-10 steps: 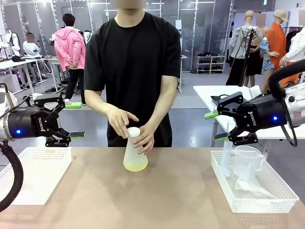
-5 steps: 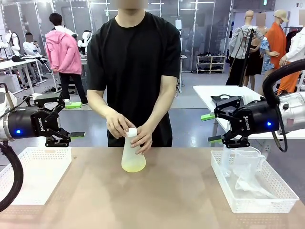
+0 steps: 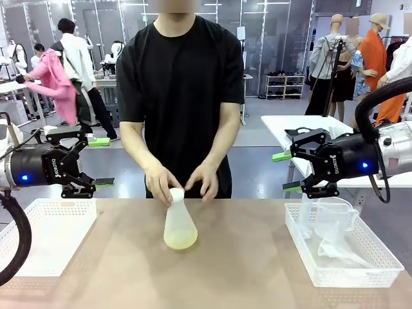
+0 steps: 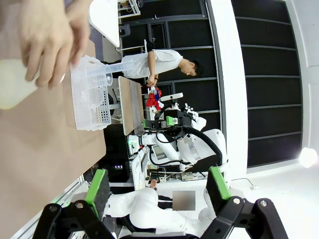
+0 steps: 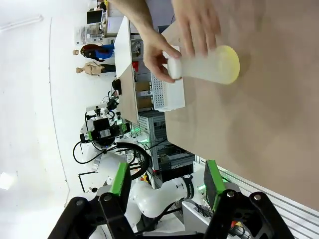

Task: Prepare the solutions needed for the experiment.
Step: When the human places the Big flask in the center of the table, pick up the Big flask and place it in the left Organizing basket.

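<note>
the person's right hand [image 3: 161, 182] and left hand [image 3: 205, 181] let go of the flask's body, fingers now by its cap. the conical flask [image 3: 180, 224] stands nearer the robot. the right gripper [image 3: 286, 172] shifts slightly toward the middle.

Centre frame: frosted conical flask [image 3: 178, 215] w/ shallow pale yellow-green solutions [image 3: 181, 239] inside stands on brown tabletop [image 3: 244, 264]. Person's hands [image 3: 161, 182] just behind its neck. White mesh basket [image 3: 45, 235] lower left; second white mesh basket [image 3: 380, 261] lower right w/ clear measuring jug [image 3: 335, 219] in it. Left gripper [image 3: 102, 162] mid-left above first basket, right gripper [image 3: 285, 172] mid-right above second.
</note>
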`<action>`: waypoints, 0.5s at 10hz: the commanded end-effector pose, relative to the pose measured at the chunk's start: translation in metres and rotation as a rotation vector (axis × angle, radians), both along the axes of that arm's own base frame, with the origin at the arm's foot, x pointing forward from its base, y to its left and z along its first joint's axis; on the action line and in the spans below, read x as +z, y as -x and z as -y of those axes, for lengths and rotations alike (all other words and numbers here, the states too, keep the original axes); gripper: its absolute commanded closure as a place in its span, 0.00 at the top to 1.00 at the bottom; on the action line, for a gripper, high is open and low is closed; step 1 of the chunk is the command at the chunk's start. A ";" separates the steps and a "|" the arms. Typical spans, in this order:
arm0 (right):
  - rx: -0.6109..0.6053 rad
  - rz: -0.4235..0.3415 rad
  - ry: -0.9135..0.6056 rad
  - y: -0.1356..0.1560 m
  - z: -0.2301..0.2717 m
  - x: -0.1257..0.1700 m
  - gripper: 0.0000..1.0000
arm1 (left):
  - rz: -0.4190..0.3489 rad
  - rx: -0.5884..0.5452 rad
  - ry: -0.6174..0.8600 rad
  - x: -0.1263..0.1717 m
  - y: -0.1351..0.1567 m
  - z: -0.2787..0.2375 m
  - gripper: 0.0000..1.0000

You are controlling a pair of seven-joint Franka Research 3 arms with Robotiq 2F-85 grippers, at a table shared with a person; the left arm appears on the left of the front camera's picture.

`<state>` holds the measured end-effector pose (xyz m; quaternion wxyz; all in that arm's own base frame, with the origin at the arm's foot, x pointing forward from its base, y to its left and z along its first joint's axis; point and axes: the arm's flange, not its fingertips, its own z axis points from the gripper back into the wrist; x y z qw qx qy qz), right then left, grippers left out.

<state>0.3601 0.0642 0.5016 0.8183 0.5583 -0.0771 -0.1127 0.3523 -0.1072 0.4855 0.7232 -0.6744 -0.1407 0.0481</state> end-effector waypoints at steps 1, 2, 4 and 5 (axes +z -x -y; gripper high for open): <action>-0.008 0.007 0.000 0.002 -0.002 -0.002 0.75 | -0.013 0.005 0.030 0.002 0.002 0.003 1.00; -0.008 0.007 0.000 0.002 -0.002 -0.002 0.75 | -0.013 0.005 0.030 0.002 0.002 0.003 1.00; -0.008 0.007 0.000 0.002 -0.002 -0.002 0.75 | -0.013 0.005 0.030 0.002 0.002 0.003 1.00; -0.008 0.007 0.000 0.002 -0.002 -0.002 0.75 | -0.013 0.005 0.030 0.002 0.002 0.003 1.00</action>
